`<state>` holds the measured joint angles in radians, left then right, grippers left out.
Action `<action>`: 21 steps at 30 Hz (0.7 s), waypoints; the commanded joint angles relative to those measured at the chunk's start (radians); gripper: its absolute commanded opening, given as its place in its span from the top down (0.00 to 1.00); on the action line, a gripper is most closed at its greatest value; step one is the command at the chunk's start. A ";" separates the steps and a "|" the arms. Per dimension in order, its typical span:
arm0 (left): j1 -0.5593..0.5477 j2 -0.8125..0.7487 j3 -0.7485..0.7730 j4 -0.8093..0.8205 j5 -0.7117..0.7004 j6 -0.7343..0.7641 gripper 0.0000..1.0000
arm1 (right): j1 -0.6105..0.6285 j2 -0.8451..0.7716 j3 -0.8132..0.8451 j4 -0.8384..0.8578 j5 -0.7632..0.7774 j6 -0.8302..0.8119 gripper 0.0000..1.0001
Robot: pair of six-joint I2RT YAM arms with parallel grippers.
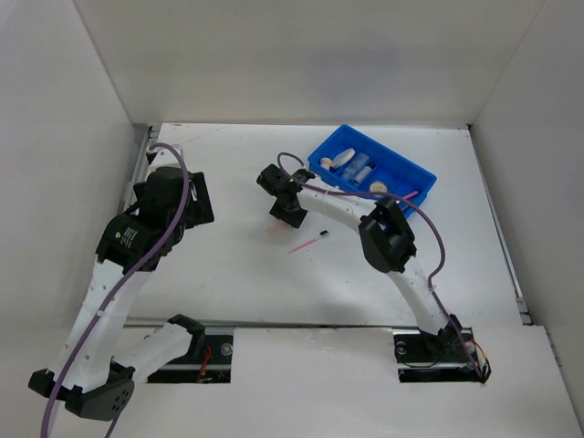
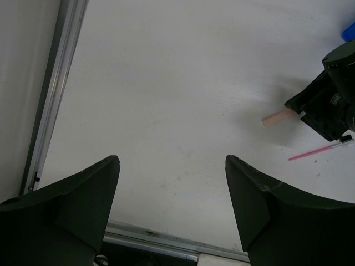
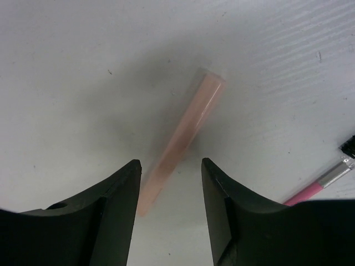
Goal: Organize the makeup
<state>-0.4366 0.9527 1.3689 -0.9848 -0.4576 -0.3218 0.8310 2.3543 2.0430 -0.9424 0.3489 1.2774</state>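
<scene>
The pink stick (image 3: 186,133) lies on the white table, blurred, with its near end between the fingers of my right gripper (image 3: 171,162), which is open and hangs just above it. It also shows in the top view (image 1: 276,232) under the right gripper (image 1: 290,219). The thin brush (image 1: 310,243), pink with a dark tip, lies just to its right. The round beige puff (image 1: 319,162), two clear vials (image 1: 354,166) and the compact (image 1: 377,187) sit in the blue bin (image 1: 415,173). My left gripper (image 2: 172,159) is open and empty, far left of the stick (image 2: 275,117).
White walls enclose the table on three sides. A metal rail (image 2: 58,83) runs along the table's left edge. The right arm's cable (image 1: 429,237) loops beside the bin. The brush also shows in the left wrist view (image 2: 316,153).
</scene>
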 commanded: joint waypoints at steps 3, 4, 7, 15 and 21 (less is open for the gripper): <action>0.001 -0.015 -0.004 0.006 -0.026 0.021 0.26 | 0.007 0.077 0.066 -0.082 0.047 0.013 0.48; 0.001 -0.015 -0.004 0.006 -0.026 0.021 0.26 | 0.007 0.077 0.066 -0.082 0.047 0.013 0.49; 0.001 -0.015 -0.004 0.006 -0.035 0.021 0.26 | 0.007 0.086 0.066 -0.082 0.056 0.004 0.52; 0.001 -0.025 -0.013 0.006 -0.044 0.021 0.26 | 0.016 0.048 0.028 -0.101 0.085 0.004 0.84; 0.001 -0.025 -0.022 0.006 -0.044 0.021 0.26 | 0.057 -0.090 -0.026 -0.101 0.186 -0.035 0.89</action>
<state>-0.4366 0.9436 1.3544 -0.9848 -0.4801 -0.3145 0.8490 2.3680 2.0407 -0.9955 0.4461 1.2728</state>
